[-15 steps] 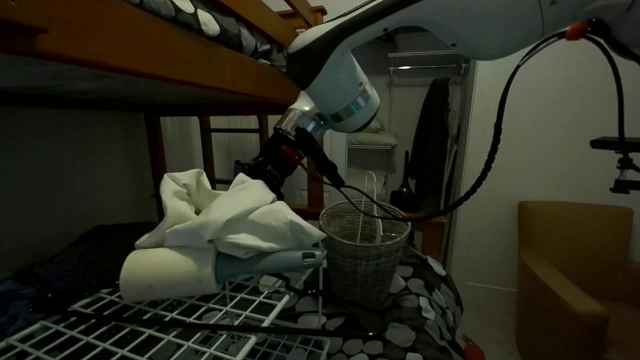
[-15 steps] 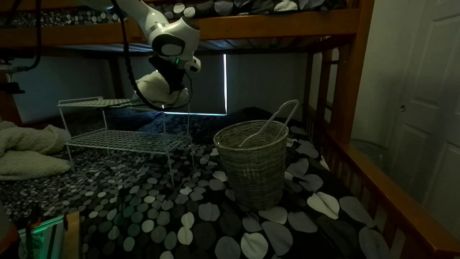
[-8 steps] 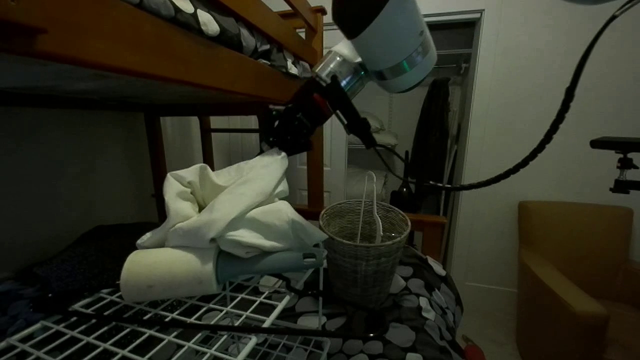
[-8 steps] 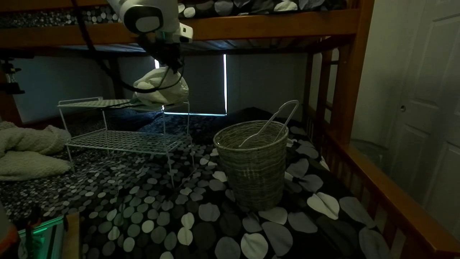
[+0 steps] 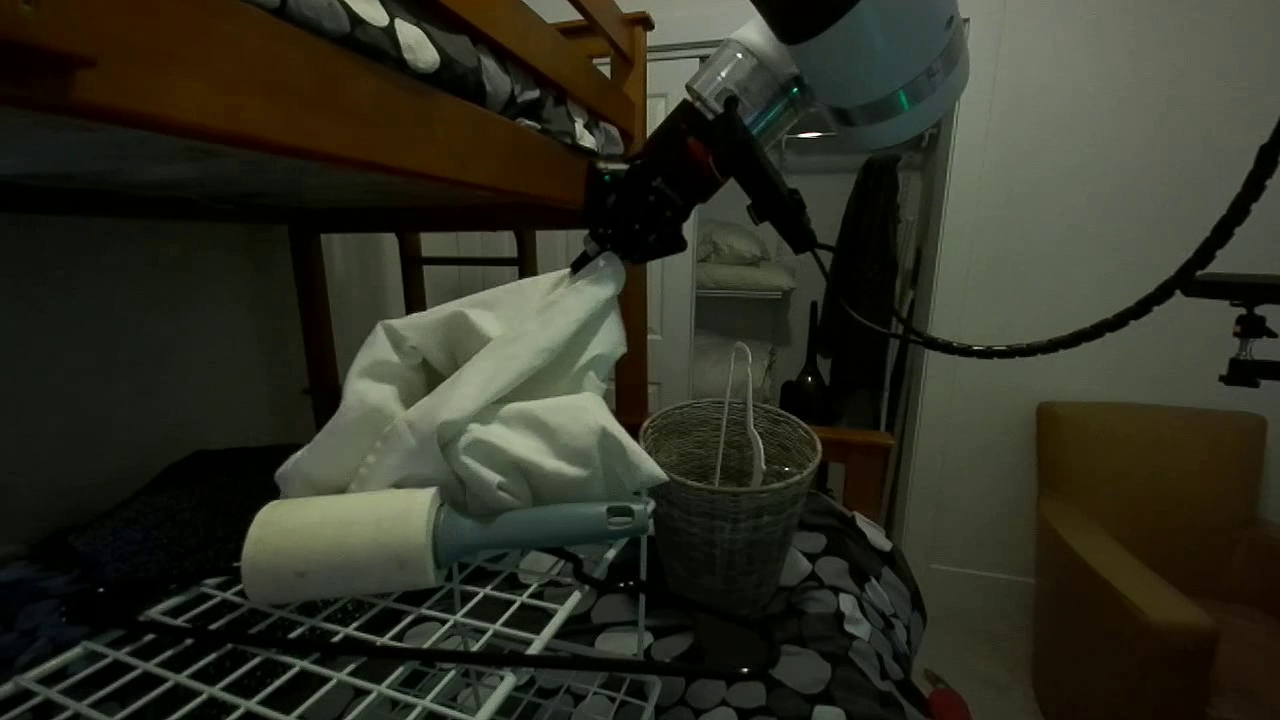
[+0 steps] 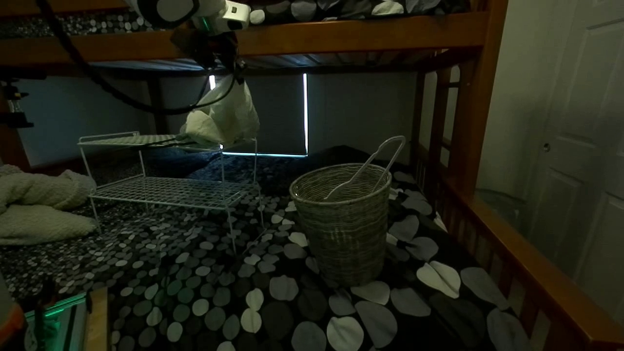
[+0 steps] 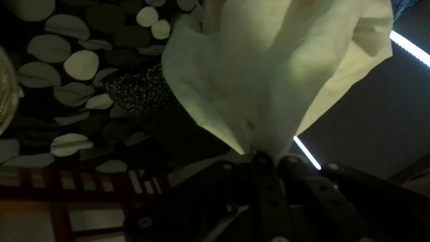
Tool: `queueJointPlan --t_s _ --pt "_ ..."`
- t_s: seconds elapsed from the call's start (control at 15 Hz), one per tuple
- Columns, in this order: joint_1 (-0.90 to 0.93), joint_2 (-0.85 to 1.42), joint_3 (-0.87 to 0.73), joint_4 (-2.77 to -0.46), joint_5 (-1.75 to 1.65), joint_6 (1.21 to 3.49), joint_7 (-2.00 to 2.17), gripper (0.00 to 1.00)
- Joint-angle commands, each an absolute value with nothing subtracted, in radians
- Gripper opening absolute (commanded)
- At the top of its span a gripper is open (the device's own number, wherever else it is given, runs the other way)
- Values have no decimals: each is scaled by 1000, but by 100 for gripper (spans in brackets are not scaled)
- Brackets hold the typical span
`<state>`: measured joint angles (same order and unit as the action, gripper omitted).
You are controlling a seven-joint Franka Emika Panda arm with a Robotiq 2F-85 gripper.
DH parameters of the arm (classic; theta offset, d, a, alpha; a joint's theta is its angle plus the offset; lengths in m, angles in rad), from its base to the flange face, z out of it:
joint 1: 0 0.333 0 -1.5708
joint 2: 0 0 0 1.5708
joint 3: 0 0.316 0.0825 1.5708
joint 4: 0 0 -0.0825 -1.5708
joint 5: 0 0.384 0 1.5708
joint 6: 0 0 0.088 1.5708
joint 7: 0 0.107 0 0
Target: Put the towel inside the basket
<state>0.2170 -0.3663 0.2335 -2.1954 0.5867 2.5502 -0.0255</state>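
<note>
Dim light is let into the bedroom around the edges of one dark window covering (image 6: pixel 282 117), behind one wooden bunk bed (image 6: pixel 370 36) whose lower bunk is dressed in a black bedspread (image 6: pixel 302 336) patterned with grey and white discs. One robot arm (image 5: pixel 890 65) is extended from the upper right in an exterior view; its wrist is tilted, so that the gripper (image 5: pixel 598 258) is pointed downward and toward the left of that view. The gripper is clamped on the upper end of one white towel (image 5: pixel 500 390), which is gathered into a peak there. Its lower folds are bunched at the upper shelf of one two-shelf white wire rack (image 6: pixel 165 190). One lint roller (image 5: pixel 340 545) is laid on its side on that shelf; it is touched by the towel. One wicker basket (image 6: pixel 341 234) is stood upright on the bedspread, and one white hanger (image 5: pixel 755 450) is contained in it, projected above the rim. The towel is held outside the basket. One tan armchair (image 5: pixel 1130 540) is also seen.
</note>
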Motion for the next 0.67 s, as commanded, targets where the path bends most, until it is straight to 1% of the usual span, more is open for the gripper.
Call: queueJointPlan --t_s 0.0,0.27,0.33,0.53,0.6 --pt "149 -557 181 -2301 444 2550 100 0" --pt "21 -715 136 -2324 271 2504 221 0" --pt "95 -603 127 -2265 319 2544 171 1" --pt "43 -690 115 -2293 280 2511 196 0" --pt "17 -688 111 -2296 275 2538 217 0"
